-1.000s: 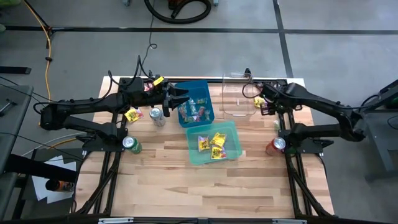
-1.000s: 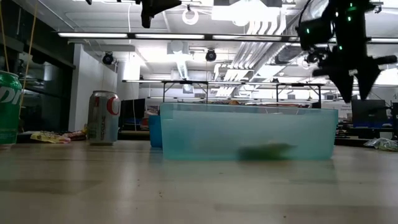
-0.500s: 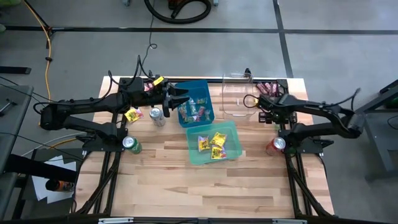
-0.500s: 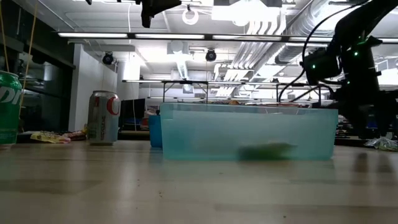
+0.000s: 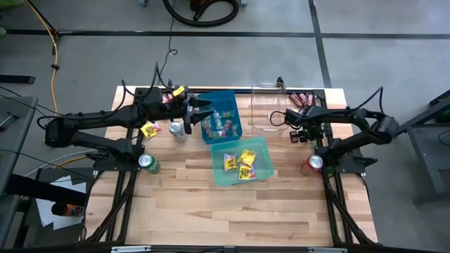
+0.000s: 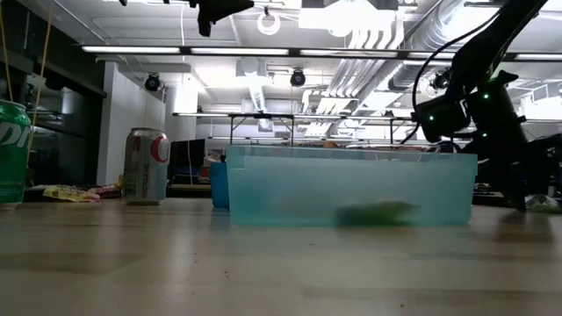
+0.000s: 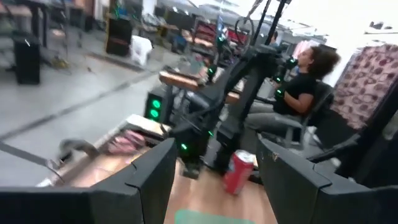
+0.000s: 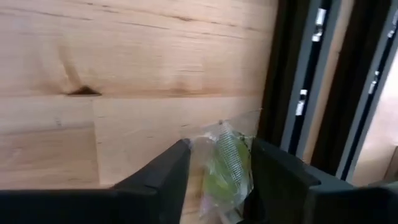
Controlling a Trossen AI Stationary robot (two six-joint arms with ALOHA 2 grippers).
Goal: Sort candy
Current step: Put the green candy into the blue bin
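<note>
Nearest the low camera, bare wooden table (image 5: 246, 204) is seen, and behind it the teal tub (image 5: 241, 160), in which several yellow packets (image 5: 245, 161) are held. Beyond it stands the blue tub (image 5: 219, 116), filled with mixed candy (image 5: 223, 124). The left gripper (image 5: 209, 111) is held above the blue tub's near-left edge with its fingers (image 7: 144, 183) spread apart and nothing between them. Beside it a silver can (image 5: 177, 131) and 1 loose yellow packet (image 5: 150, 129) are found on the table, with a green can (image 5: 148, 164) nearer the front.

On the right side, the right gripper (image 5: 292, 133) is lowered to the table near a red can (image 5: 311, 164). In its wrist view, 1 green wrapped sweet (image 8: 225, 168) is seen between its fingers (image 8: 163, 177), apparently pinched against the wood. At the far edge, a clear tub (image 5: 268, 109) is placed, with maroon-pink wrappers (image 5: 302, 98) lying past it.
</note>
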